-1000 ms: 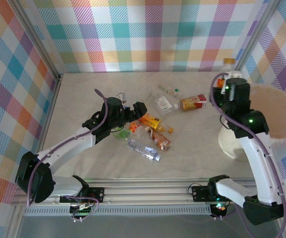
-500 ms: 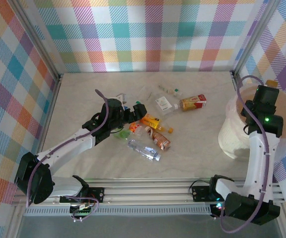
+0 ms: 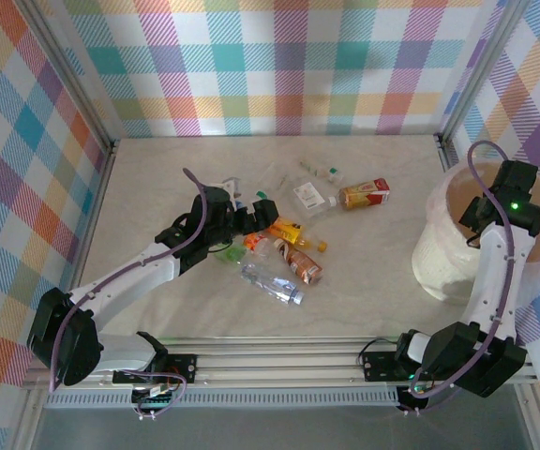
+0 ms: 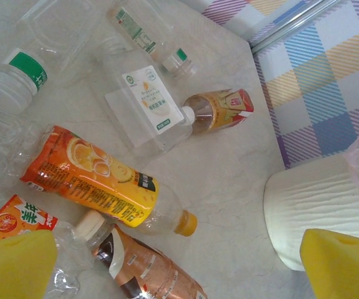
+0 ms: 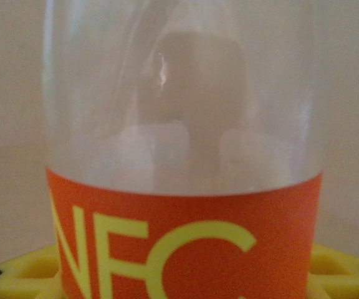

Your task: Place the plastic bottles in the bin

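Right fingers (image 5: 344,271) hold bottle (image 5: 182,143) pointing straight outward.

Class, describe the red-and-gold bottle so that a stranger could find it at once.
Find the big white bin at the right of the table. Left of it lies a scatter of bottles; take the bottle nearest the bin. It alone wears a gold label ending in red.

Right hand (image 3: 490,208), bottle (image 5: 182,243) now over bin (image 3: 439,261)
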Robot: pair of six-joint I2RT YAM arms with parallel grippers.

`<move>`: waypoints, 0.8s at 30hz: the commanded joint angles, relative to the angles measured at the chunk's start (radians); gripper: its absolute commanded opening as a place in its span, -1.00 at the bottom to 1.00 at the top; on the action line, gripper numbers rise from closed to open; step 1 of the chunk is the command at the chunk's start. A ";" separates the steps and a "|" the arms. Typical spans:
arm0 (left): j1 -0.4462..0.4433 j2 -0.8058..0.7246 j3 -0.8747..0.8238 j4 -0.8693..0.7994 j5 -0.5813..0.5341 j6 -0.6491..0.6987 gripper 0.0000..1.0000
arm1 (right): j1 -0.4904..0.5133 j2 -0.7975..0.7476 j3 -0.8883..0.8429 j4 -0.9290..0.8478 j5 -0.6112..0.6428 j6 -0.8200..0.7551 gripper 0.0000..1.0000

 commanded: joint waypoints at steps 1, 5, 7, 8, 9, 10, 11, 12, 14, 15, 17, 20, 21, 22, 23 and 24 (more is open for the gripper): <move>-0.013 -0.038 0.004 -0.014 -0.036 0.036 1.00 | -0.009 0.004 0.009 -0.015 -0.049 0.029 0.19; -0.011 -0.084 -0.028 -0.019 -0.105 0.031 1.00 | -0.008 -0.001 0.015 -0.012 -0.061 0.036 0.35; -0.007 -0.106 -0.041 -0.028 -0.140 0.024 1.00 | -0.009 -0.005 0.017 -0.015 -0.057 0.038 0.47; -0.003 -0.115 -0.048 -0.030 -0.153 0.017 1.00 | -0.008 -0.006 0.019 -0.016 -0.057 0.040 0.49; 0.001 -0.124 -0.054 -0.033 -0.167 0.007 1.00 | -0.008 -0.008 0.024 -0.018 -0.057 0.040 0.51; 0.006 -0.132 -0.059 -0.036 -0.177 0.001 1.00 | -0.008 -0.009 0.025 -0.019 -0.061 0.041 0.52; 0.013 -0.140 -0.065 -0.038 -0.186 -0.006 1.00 | -0.008 -0.011 0.028 -0.019 -0.061 0.042 0.54; 0.019 -0.145 -0.071 -0.039 -0.189 -0.012 1.00 | -0.009 -0.012 0.029 -0.021 -0.061 0.042 0.54; 0.042 -0.153 -0.075 -0.056 -0.183 -0.031 1.00 | -0.008 -0.021 0.040 -0.028 -0.064 0.044 0.57; 0.053 -0.153 -0.071 -0.070 -0.180 -0.036 1.00 | -0.008 -0.026 0.043 -0.029 -0.065 0.046 0.58; 0.074 -0.144 -0.051 -0.127 -0.179 -0.049 1.00 | -0.008 -0.046 0.057 -0.029 -0.076 0.049 0.60; 0.092 -0.117 -0.012 -0.221 -0.205 -0.061 1.00 | -0.007 -0.078 0.075 -0.026 -0.105 0.055 0.63; 0.096 -0.109 -0.004 -0.229 -0.210 -0.065 1.00 | -0.007 -0.090 0.080 -0.024 -0.112 0.055 0.64; 0.099 -0.106 -0.003 -0.229 -0.209 -0.067 1.00 | -0.007 -0.099 0.083 -0.024 -0.117 0.056 0.65; 0.100 -0.103 -0.007 -0.229 -0.207 -0.074 1.00 | -0.006 -0.109 0.089 -0.024 -0.125 0.055 0.65; 0.102 -0.102 -0.010 -0.229 -0.208 -0.080 1.00 | -0.006 -0.118 0.092 -0.024 -0.132 0.054 0.66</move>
